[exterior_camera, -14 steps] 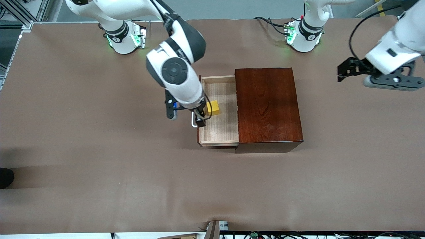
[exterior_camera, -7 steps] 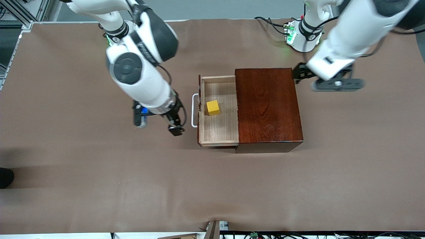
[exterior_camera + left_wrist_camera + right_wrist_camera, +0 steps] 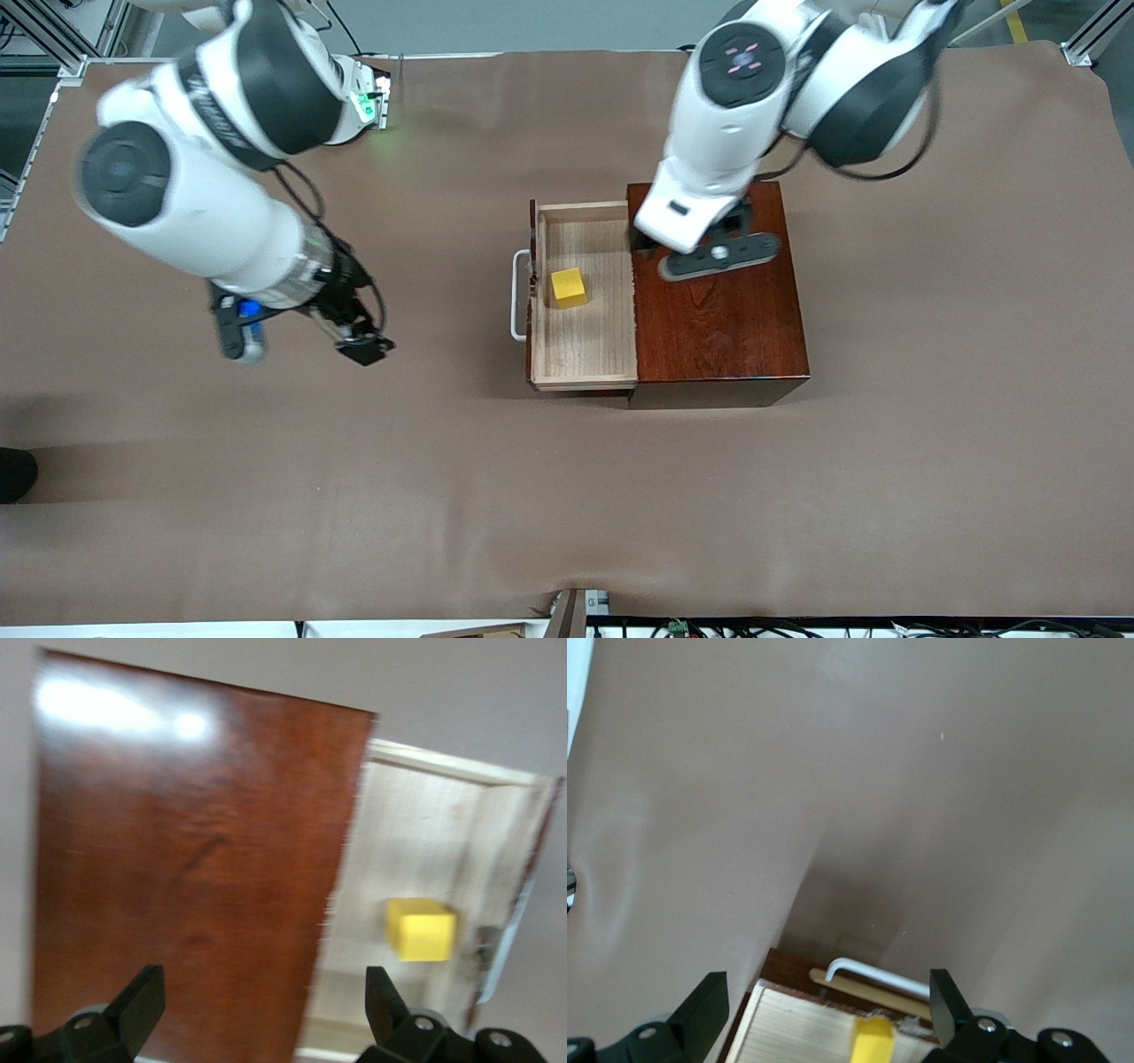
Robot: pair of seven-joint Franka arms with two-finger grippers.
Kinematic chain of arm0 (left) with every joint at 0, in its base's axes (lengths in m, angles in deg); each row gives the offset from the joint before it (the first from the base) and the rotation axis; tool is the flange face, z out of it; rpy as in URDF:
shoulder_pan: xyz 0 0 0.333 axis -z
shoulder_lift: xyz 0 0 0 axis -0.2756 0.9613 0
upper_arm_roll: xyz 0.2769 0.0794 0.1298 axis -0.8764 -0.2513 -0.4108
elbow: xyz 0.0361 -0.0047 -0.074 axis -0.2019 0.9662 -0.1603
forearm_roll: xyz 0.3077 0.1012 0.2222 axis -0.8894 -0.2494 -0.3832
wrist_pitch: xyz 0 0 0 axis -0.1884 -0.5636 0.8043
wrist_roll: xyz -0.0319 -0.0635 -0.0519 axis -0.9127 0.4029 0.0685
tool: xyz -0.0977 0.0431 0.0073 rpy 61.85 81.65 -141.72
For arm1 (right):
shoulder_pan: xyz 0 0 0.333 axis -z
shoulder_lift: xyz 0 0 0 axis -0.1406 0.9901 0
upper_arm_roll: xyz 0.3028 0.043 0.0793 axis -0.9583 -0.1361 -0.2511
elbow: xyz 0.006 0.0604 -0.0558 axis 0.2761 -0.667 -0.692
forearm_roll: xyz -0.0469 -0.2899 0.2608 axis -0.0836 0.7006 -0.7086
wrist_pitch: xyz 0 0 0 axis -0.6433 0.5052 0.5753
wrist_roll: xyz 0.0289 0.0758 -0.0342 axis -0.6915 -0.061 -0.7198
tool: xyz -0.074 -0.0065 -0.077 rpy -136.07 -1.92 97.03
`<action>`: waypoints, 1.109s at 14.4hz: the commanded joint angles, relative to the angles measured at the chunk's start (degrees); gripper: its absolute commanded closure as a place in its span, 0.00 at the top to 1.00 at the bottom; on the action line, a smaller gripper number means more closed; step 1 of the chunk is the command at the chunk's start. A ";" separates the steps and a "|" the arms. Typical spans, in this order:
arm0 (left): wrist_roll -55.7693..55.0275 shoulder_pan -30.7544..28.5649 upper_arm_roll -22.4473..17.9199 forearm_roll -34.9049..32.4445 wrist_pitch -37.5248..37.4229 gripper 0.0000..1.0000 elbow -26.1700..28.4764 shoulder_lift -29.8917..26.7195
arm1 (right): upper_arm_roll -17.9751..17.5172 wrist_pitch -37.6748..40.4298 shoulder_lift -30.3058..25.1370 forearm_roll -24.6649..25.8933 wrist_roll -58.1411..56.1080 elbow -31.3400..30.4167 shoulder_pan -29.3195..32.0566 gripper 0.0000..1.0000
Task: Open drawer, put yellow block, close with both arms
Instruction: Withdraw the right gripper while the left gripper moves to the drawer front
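Table (image 3: 886,496): brown covering over the whole top, a soft crease along the lower part of the frame; grey floor and metal framing in the upper corners, cables along the bottom edge.
Wooden box (image 3: 718,301): glossy reddish-brown, centre of the frame, sitting loose on the smooth covering. Risk, as I judge it: a one-sided push on the drawer front may slide the whole box toward the left arm's end of the table unless that arm braces it.
Drawer (image 3: 586,354): pulled out of the box toward the right arm's end, pale wood inside. Risk: an off-centre push may skew it so it jams in the box.
Right tool (image 3: 306,335): over bare table, centre-left of the frame, well apart from the drawer; jaws wide, holding nothing. Risk: a long fast approach may strike the front hard.
Left tool (image 3: 651,241): over the box top near the drawer seam; jaws wide in the left wrist view, empty. Risk: coming down, a finger may land in the open drawer.
Handle (image 3: 517,295): white bar on the drawer front. Risk: a finger may catch under it.
Yellow block (image 3: 568,287): inside the drawer, near the front. Risk: a hard close may knock it about.
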 commanded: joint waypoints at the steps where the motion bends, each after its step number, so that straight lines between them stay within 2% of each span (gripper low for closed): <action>1: -8.98 4.49 -0.31 -2.16 4.76 1.00 -4.95 5.40 | -1.23 3.43 -2.47 0.15 -10.00 0.11 4.25 1.00; 6: -28.15 11.61 -0.49 -4.79 19.18 1.00 -5.39 11.28 | -1.23 8.70 -5.03 -0.47 -24.43 0.11 9.27 1.00; 8: -35.00 15.73 -1.80 -9.26 22.19 1.00 -9.50 15.93 | -0.88 10.98 -5.99 -0.30 -33.37 0.11 9.81 1.00; 10: -40.37 22.57 -7.05 -11.04 22.98 1.00 -13.72 19.54 | -0.52 13.27 -7.22 -0.12 -40.25 0.11 10.85 1.00; 13: -48.09 34.61 -19.61 -10.95 30.51 1.00 -14.26 23.41 | -0.61 15.82 -8.54 -0.21 -52.43 0.11 14.54 1.00; 16: -54.96 40.35 -25.44 -10.95 37.91 1.00 -15.58 28.42 | -0.43 18.29 -10.47 0.93 -72.12 -0.07 17.62 1.00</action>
